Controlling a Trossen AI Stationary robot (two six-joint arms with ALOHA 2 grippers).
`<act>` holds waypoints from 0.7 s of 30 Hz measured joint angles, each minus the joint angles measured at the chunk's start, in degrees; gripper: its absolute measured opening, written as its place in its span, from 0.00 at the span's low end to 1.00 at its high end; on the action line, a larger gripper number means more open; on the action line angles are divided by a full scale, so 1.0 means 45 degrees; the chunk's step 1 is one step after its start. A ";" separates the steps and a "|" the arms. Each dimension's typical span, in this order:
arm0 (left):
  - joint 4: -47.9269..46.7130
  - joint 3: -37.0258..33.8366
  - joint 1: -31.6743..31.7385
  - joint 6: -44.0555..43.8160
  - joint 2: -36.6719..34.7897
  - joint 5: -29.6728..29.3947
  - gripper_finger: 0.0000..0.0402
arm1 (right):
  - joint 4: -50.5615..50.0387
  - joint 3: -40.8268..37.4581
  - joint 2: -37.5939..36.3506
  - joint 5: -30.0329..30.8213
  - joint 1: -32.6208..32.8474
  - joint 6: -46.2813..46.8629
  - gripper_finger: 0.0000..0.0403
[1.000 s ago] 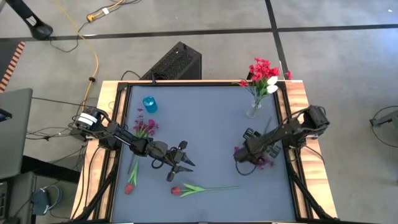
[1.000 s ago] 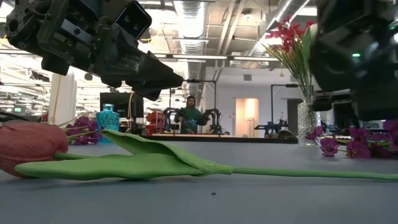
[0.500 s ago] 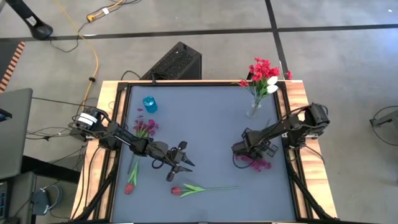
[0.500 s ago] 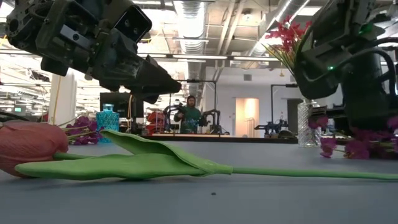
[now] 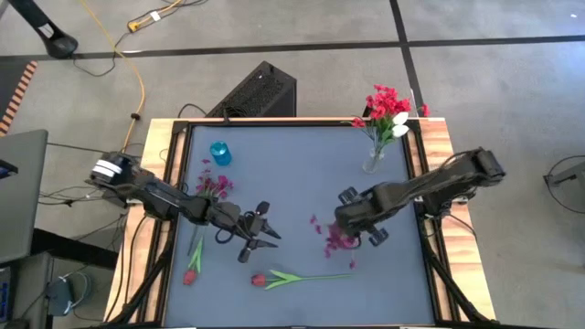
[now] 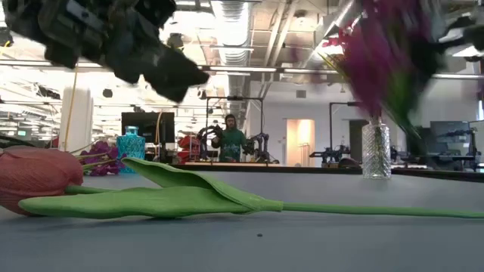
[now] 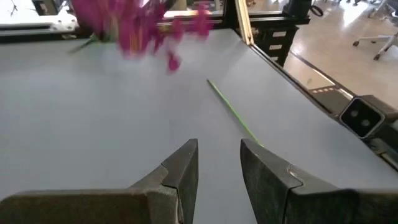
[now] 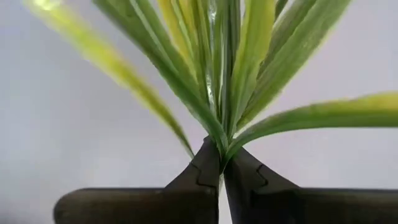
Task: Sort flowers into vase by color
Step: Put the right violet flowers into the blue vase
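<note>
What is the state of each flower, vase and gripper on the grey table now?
Right gripper: shut on magenta spray.
Magenta spray: held by its green stem.
Left gripper: open, empty.
Red tulip with long green stem: lying flat.
Clear glass vase: upright, holds red and white flowers.
Blue vase: upright, empty.

I see a matt grey table top (image 5: pixel 302 183) framed in pale wood, a clear glass vase (image 6: pixel 376 150), and matt dark plastic fingers (image 7: pixel 180 171).
</note>
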 joint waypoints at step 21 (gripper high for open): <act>0.4325 0.0061 -0.0003 0.0899 -0.0901 -0.0491 0.27 | 1.3745 -0.1817 -0.3825 0.0654 -0.0984 0.6017 0.07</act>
